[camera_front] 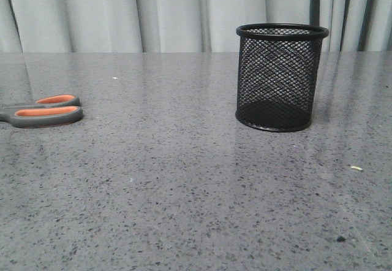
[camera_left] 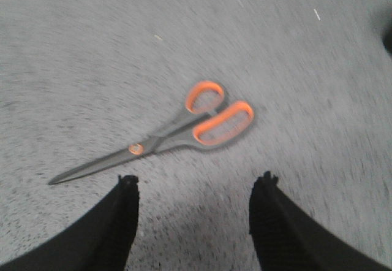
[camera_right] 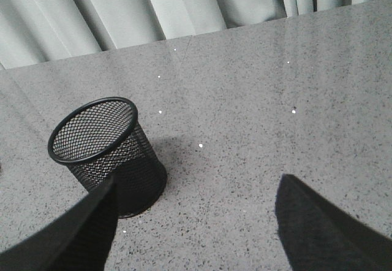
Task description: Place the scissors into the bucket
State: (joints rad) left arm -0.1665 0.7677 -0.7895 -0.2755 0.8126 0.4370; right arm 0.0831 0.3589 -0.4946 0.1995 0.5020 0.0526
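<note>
Scissors (camera_front: 43, 111) with dark grey plastic handles lined orange inside the loops and slim metal blades lie flat on the grey speckled stone bench (camera_front: 184, 185), close to its left edge; in the front view only the handles show, the blades running out of frame. The black wire-mesh cylindrical bucket (camera_front: 280, 78) stands upright and empty toward the bench's far right, well apart from them.

The left claw (camera_left: 196, 188) hangs above the scissors with its fingers spread wide and nothing between them; the scissors lie just beyond the fingertips, the pivot screw nearest. The right claw (camera_right: 196, 191) is likewise spread and empty, near the bucket.

My reading is that the approach to the pick is in hand, with no grasp yet. The next move calls for lowering the left claw astride the scissors, probably near the pivot or handle necks, and closing firmly, since thin flat metal on a hard bench offers little purchase.
</note>
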